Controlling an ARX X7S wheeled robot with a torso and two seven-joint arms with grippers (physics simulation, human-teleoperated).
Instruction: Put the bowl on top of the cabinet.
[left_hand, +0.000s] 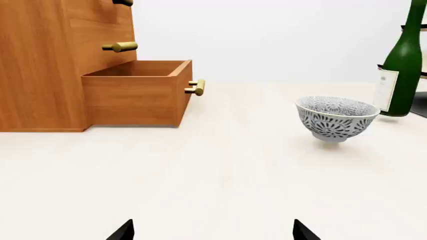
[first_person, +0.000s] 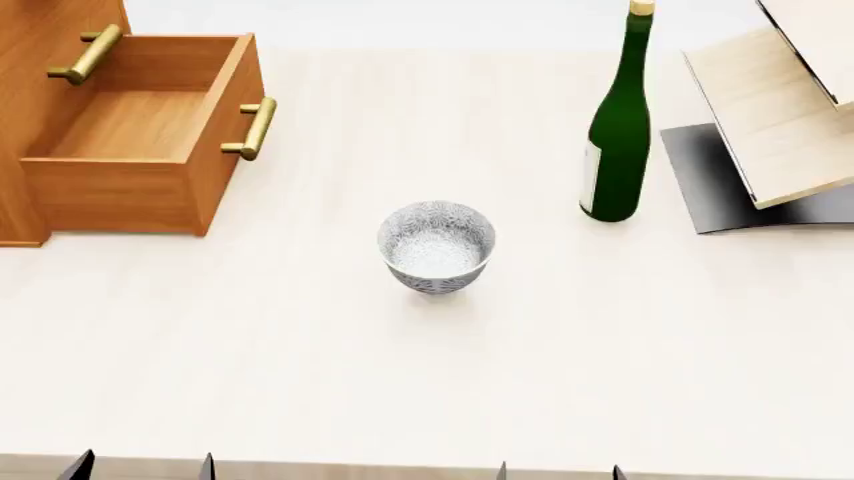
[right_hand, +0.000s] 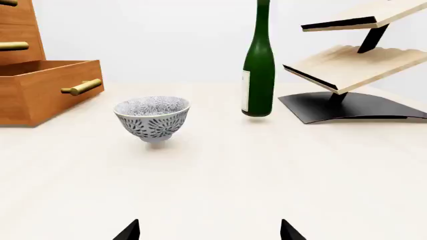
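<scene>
White with a dense grey-black floral pattern inside and out, the bowl stands upright on its narrow foot near the middle of the pale table, touching nothing else. It shows the same way in the left wrist view and the right wrist view.

To its left and farther back stands the orange-brown wooden cabinet, well apart from the bowl. Its lowest drawer is pulled out and shows a bare wooden floor; a brass bar handle sits on the drawer's front, and another handle shows on the drawer above.

To the bowl's right and farther back, a green wine bottle stands upright with a pale label on its side. Just beyond it to the right is a plywood rack with tilted shelves on a dark base.

Both end effectors are at the near edge of the table, clear of the bowl. The left end effector shows only two dark fingertips, spread apart with nothing between them. The right end effector is likewise spread and holds nothing.
</scene>
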